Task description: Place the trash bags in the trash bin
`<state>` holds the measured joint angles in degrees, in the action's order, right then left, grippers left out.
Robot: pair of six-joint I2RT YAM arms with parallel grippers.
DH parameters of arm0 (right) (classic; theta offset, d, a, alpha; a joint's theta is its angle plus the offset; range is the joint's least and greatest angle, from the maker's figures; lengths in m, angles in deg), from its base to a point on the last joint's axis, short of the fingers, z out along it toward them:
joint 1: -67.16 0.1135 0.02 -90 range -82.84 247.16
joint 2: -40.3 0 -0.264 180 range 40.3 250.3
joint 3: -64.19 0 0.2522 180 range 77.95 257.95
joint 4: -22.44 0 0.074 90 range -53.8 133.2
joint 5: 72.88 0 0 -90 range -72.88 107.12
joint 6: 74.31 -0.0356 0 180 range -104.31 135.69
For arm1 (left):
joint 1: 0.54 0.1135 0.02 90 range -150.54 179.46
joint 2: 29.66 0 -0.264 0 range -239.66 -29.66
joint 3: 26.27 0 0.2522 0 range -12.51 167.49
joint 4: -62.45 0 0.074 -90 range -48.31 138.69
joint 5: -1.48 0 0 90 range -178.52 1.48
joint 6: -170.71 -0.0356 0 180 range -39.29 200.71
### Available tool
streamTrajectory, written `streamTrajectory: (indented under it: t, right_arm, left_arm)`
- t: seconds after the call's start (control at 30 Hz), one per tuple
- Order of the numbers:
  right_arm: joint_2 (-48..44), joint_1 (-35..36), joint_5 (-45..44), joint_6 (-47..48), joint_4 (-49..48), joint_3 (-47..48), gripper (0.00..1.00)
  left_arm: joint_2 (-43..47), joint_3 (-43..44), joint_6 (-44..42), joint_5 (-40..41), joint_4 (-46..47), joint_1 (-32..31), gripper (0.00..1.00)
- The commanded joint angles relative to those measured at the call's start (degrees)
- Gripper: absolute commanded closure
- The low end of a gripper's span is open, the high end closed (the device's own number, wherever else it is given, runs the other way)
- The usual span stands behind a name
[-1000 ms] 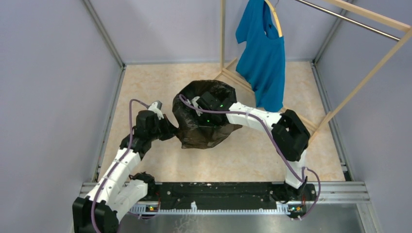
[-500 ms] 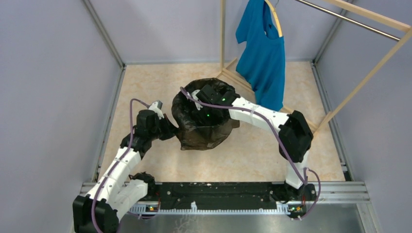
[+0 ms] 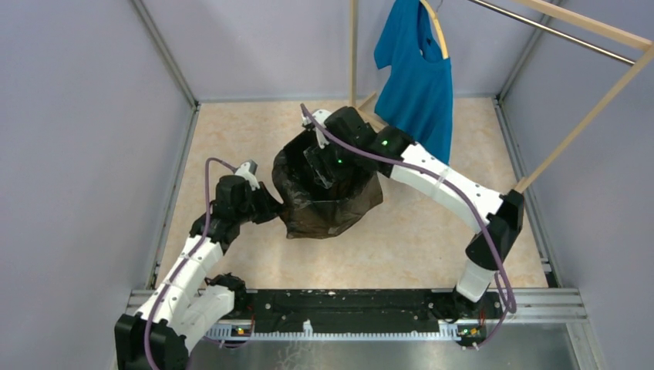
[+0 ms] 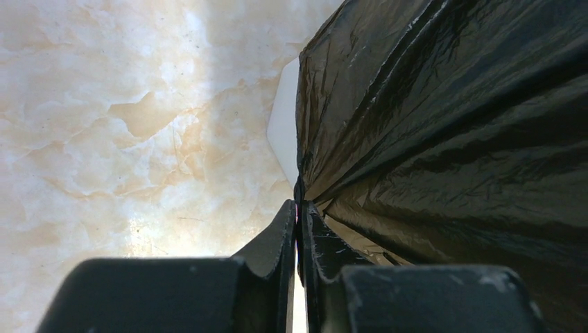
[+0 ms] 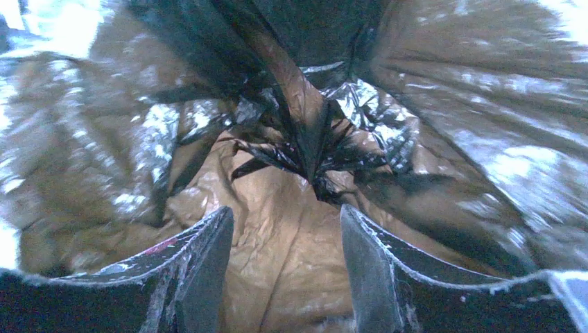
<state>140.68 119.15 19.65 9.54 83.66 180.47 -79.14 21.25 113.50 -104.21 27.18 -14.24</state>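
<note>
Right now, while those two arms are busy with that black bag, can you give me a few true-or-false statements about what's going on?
1. The left pincer is clamped shut on the edge of the black bag. True.
2. The right pincer is shut on the bag. False: it is open and points into the bag.
3. The blue T-shirt lies on the floor. False: it hangs from the wooden rack.
4. A sliver of the white bin shows beside the bag. True.

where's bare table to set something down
Free: the far-left corner, between the left wall and the trash bag; the near strip from the bag to the table edge. Crowded: the centre, with the left gripper pinching the bag and the right gripper inside it; far right, the wooden rack and blue T-shirt.
</note>
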Motion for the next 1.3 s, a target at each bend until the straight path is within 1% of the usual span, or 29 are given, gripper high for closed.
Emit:
streamTrajectory:
  t: [0.0,0.07,0.13,0.2,0.23,0.27,0.3,0.37,0.43,0.47,0.53,0.6,0.67,0.8,0.97,1.03,1.1,1.27]
  right_arm:
    - [-9.51,0.31,-1.86,2.31,2.45,6.24,0.39]
    - [-13.77,0.33,-2.34,3.44,2.04,6.58,0.36]
    - [-19.14,0.3,-5.39,4.39,-0.6,3.42,0.29]
    - [-24.64,0.27,-11.58,4.82,-3.6,-0.97,0.19]
    - [-27.28,-0.38,-15.38,4.79,-4.81,-3.31,0.17]
    - [-29.95,-1.67,-17.78,4.31,-5.81,-5.75,0.17]
    - [-31.26,-4.11,-18.01,3.41,-6.18,-7.65,0.17]
    - [-32.7,-11.01,-12.14,0.17,-6.35,-10.61,0.17]
    - [-33.68,-17.76,-2.67,-3.27,-8.91,-14.25,0.16]
    - [-34.04,-19.06,0.41,-4.74,-10.62,-16.21,0.11]
    - [-33.84,-20.39,4.25,-7.35,-13.12,-18.99,0.06]
    - [-33.3,-21.67,7.68,-10.67,-15.64,-21.2,0.04]
    - [-33.02,-22.26,10.99,-14.45,-18.89,-23.62,0.04]
    - [-32.0,-22.32,17.53,-19.13,-24.84,-27.87,0.04]
    - [-30.59,-22.24,17.81,-21.68,-27.42,-30.84,0.04]
    - [-29.97,-22.3,19.02,-23.09,-29.11,-32.1,0.04]
    - [-29.15,-22.33,21.85,-24.87,-31.5,-33.52,0.07]
    - [-28.13,-20.95,23.82,-28.26,-35.83,-36.24,0.14]
  left_arm:
    - [2.25,2.23,-1.4,0.85,-1.1,0.16,0.86]
    - [2.75,2.21,-1.74,1.63,-1.59,0.16,0.83]
    - [2.92,2.02,-1.86,2.09,-1.92,0.16,0.8]
    - [3.01,1.95,-1.79,2.05,-2.09,0.16,0.77]
    - [3.06,2.06,-1.65,1.99,-2.19,0.16,0.76]
    - [3.19,2.28,-1.55,1.91,-2.35,0.16,0.73]
    - [3.46,2.48,-1.04,1.61,-2.5,0.16,0.7]
    - [4.09,3.23,-0.49,0.56,-2.71,0.16,0.64]
    - [4.88,4.17,-0.36,0.12,-3.62,0.16,0.58]
    - [5.41,4.71,-0.44,0.41,-4.17,0.16,0.56]
    - [6.23,5.71,-0.74,1.43,-5.71,0.16,0.51]
    - [7.31,6.82,-0.8,2.2,-7.51,0.16,0.46]
    - [8.66,7.91,-0.88,2.88,-9.36,0.16,0.4]
    - [12.46,9.74,-0.81,5.31,-12.75,0.16,0.31]
    - [17.8,14.18,-0.98,8.23,-15.74,0.16,0.19]
    - [18.97,16.98,-1.01,9.41,-16.76,0.16,0.17]
    - [20.09,19.66,-1.45,10.56,-16.89,0.16,0.16]
    - [21.16,26.94,-3.18,13.03,-17.24,0.16,0.17]
